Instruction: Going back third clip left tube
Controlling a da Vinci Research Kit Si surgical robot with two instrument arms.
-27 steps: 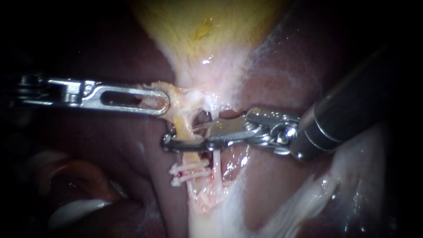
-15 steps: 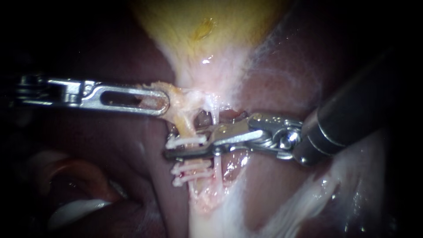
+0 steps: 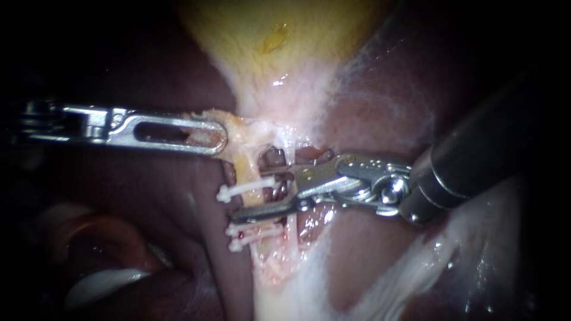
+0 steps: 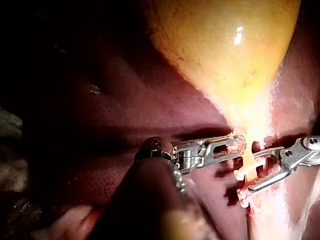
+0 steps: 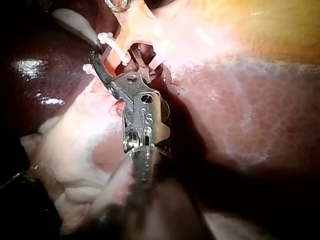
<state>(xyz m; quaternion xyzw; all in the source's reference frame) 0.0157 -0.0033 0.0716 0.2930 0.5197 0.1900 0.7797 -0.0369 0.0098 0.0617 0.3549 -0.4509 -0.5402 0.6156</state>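
Clips (image 3: 254, 230) flank right instrument (image 3: 259, 196) — left instrument (image 3: 223, 138) grips tissue (image 3: 253, 134).

The gallbladder (image 3: 279, 35) is yellow and glossy, with a small wet dimple on its surface, and tapers downward into a pale whitish neck. Dark red-brown liver (image 3: 148, 196) lies on both sides of the gallbladder. On the right side of the gallbladder a thin whitish film (image 3: 380, 77) covers the liver. Below the gallbladder's neck is a raw, reddish dissected pocket (image 3: 312, 223), and a thin pale tube (image 3: 293, 229) runs down past it. Farther below the gallbladder a broad white band of tissue (image 3: 285, 297) runs to the view's edge. Well below and left of the gallbladder lies a pinkish fold (image 3: 95, 238).
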